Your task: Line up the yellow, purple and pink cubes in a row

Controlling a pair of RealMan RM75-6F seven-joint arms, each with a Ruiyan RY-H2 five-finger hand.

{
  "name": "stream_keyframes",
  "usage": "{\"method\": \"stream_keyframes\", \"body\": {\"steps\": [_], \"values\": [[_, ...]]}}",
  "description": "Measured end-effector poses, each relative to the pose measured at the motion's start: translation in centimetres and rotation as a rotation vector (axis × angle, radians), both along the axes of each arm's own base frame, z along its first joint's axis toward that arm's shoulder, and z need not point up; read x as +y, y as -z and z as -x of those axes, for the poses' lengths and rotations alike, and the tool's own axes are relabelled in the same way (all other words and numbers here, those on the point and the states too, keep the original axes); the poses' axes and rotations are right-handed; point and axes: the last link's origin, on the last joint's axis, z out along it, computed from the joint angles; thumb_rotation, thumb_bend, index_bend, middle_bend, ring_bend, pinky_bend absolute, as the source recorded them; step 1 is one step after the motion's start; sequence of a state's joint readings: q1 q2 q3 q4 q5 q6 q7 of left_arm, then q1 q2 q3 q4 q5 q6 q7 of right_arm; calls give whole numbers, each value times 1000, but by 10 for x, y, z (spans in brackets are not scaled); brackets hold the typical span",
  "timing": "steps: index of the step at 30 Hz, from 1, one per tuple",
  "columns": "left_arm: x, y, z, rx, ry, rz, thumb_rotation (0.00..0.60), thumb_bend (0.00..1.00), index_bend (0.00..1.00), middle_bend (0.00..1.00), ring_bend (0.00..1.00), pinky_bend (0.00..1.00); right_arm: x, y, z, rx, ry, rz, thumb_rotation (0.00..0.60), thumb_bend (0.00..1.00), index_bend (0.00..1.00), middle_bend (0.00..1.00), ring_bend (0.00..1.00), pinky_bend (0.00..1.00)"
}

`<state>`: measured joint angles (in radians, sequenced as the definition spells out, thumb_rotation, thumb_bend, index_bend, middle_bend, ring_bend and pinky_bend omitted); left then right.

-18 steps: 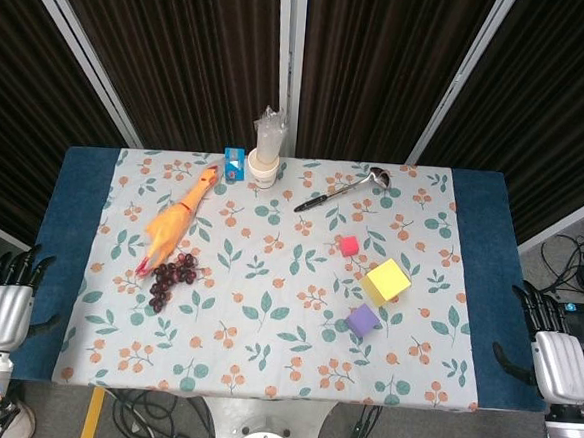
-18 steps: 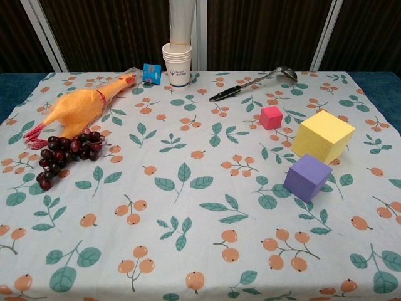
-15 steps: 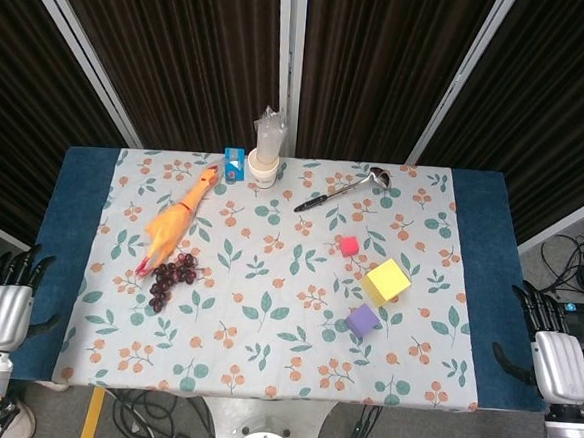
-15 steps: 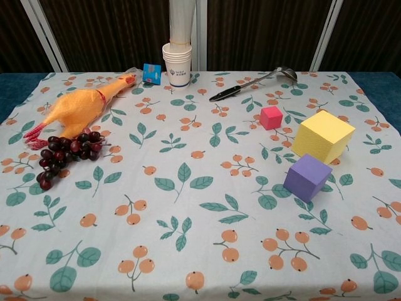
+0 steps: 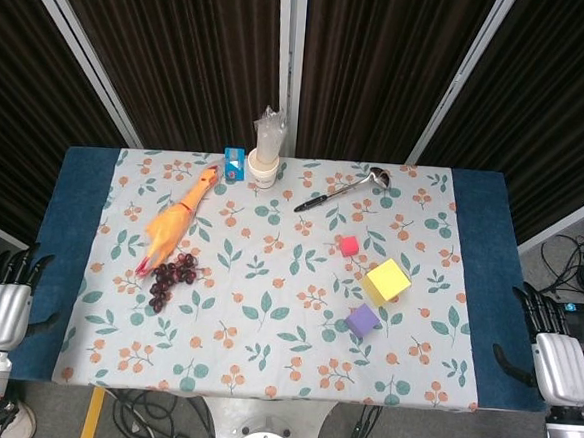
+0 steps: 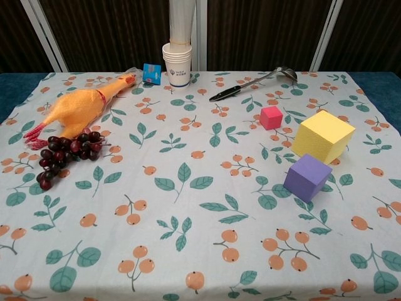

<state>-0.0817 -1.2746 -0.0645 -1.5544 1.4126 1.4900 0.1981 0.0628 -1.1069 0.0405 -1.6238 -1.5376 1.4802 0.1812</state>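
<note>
left hand (image 5: pixel 0 311) low (fingers apart), right hand (image 5: pixel 560 363) likewise

On the floral cloth (image 6: pixel 188 207): rubber chicken (image 6: pixel 78 108), dark grapes (image 6: pixel 62 152) touching it, stacked paper cups (image 6: pixel 177 64), blue card (image 6: pixel 151 73), ladle (image 6: pixel 250 83).

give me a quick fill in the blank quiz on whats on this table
1. The largest cube is coloured ____.
2. The dark grapes lie next to the rubber ____.
3. The smallest cube is coloured ____.
4. The ladle lies on the robot's ____ half of the table, as do the cubes.

Missing words: yellow; chicken; pink; right
</note>
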Motion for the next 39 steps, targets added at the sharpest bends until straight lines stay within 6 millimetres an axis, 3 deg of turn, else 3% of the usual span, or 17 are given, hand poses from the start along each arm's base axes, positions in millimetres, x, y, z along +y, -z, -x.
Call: {"method": "stream_keyframes", "body": {"steps": [8, 14, 19, 25, 30, 39], "values": [[-1, 1, 0, -3, 9, 7, 600, 119, 216, 154, 117, 80, -3, 3, -2, 13, -10, -22, 600, 228, 1, 1, 0, 0], [-3, 1, 1, 1, 10, 14, 600, 119, 216, 154, 117, 80, -23, 9, -13, 67, -58, -91, 600, 229, 62, 19, 0, 0], [-5, 1, 3, -1, -1, 7, 600, 119, 216, 154, 116, 80, -52, 21, -25, 136, -89, -181, 600, 228, 77, 14, 0, 0], [-6, -1, 3, 5, -7, 5, 600, 119, 216, 154, 117, 80, -98, 45, -43, 256, -127, -301, 600, 110, 77, 6, 0, 0], [-6, -2, 4, 6, -18, 3, 600, 119, 216, 154, 117, 80, -136, 69, -61, 364, -175, -363, 600, 96, 80, 7, 0, 0], [-7, -2, 6, 6, -31, 2, 600, 119, 216, 154, 116, 80, -161, 97, -69, 482, -201, -423, 600, 141, 115, 7, 0, 0]]}}
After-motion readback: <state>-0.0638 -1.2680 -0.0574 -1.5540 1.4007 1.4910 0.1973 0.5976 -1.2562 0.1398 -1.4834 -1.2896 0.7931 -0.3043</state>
